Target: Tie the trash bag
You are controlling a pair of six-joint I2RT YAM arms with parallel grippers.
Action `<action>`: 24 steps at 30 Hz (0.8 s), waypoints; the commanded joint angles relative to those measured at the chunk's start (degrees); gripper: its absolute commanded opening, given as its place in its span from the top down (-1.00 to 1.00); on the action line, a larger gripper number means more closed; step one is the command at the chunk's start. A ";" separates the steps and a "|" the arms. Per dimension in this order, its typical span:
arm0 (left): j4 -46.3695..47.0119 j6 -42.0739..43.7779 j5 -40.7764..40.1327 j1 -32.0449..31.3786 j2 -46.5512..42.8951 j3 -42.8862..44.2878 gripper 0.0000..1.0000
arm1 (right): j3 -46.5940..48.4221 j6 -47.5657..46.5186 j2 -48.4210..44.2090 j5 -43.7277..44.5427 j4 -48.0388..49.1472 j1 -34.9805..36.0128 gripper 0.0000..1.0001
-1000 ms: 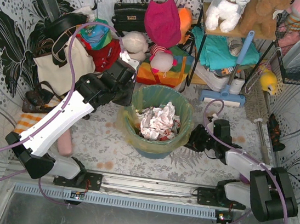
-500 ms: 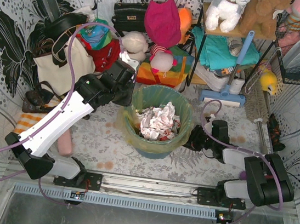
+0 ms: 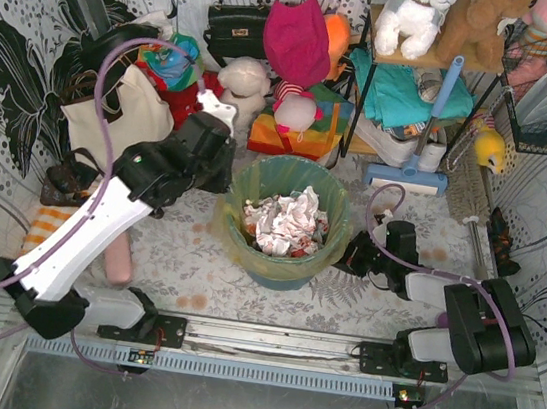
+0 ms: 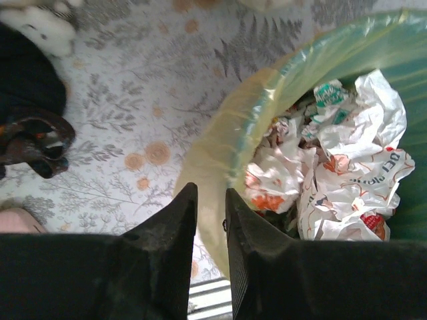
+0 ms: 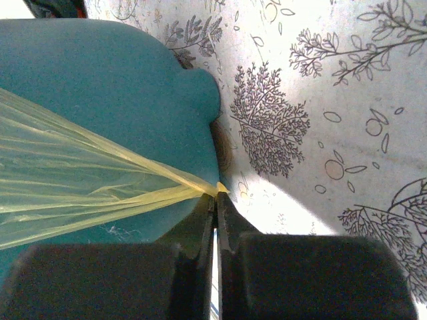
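The trash bag (image 3: pixel 229 227) is thin yellow-green plastic lining the round teal bin (image 3: pixel 280 272), its edge folded over the rim. Crumpled white paper (image 3: pixel 286 221) fills it. My left gripper (image 3: pixel 223 176) hovers over the bin's back-left rim. In the left wrist view the left gripper (image 4: pixel 210 197) has its jaws a narrow gap apart, empty, with the bag's rim (image 4: pixel 220 133) below. My right gripper (image 3: pixel 349 260) is low at the bin's right side. In the right wrist view the right gripper (image 5: pixel 215 197) is shut on a taut strip of the bag (image 5: pixel 80 173), stretched across the bin wall (image 5: pixel 120 80).
A cream tote bag (image 3: pixel 113 118) and dark shoes (image 4: pixel 33 137) lie left of the bin. Soft toys (image 3: pixel 244 80) and a shelf with a mop (image 3: pixel 421 153) crowd the back. A pink object (image 3: pixel 119 263) lies near the left arm's base.
My left arm has moved only slightly, its gripper still hovering at the bin's rim. My right gripper has closed, now holding the bag's edge.
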 commanded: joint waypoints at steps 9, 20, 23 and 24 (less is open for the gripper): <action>5.68 -14.98 -11.91 1.20 -21.13 -15.18 0.22 | 2.07 -1.58 -6.26 0.83 -8.43 -0.21 1.00; 19.96 -29.46 -2.17 1.78 -31.28 -45.55 0.21 | 6.82 -4.78 -8.48 0.69 -17.24 -0.25 1.00; 24.20 -32.34 -0.13 1.77 -33.01 -51.87 0.20 | 8.45 -6.01 -8.97 1.02 -20.65 -0.17 1.00; 25.81 -33.17 0.78 1.81 -33.48 -53.81 0.20 | 8.92 -6.38 -9.14 1.14 -21.64 -0.17 1.00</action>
